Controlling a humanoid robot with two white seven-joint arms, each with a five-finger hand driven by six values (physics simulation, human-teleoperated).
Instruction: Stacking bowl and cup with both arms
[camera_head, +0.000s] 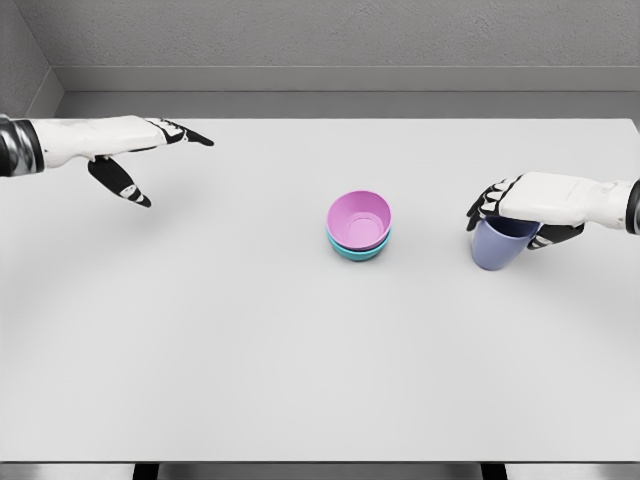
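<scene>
A pink bowl (359, 220) sits nested in a teal bowl (357, 250) near the middle of the white table (250, 330). To the right stands a periwinkle-blue cup (497, 248), upright. My right hand (510, 212) lies over its rim with fingers curled around the top, grasping it. My left hand (160, 160) hovers at the far left of the table, fingers spread and holding nothing, well away from the bowls.
The table's far edge meets a grey wall at the back. Bare tabletop stretches between the left hand and the bowls and across the whole front.
</scene>
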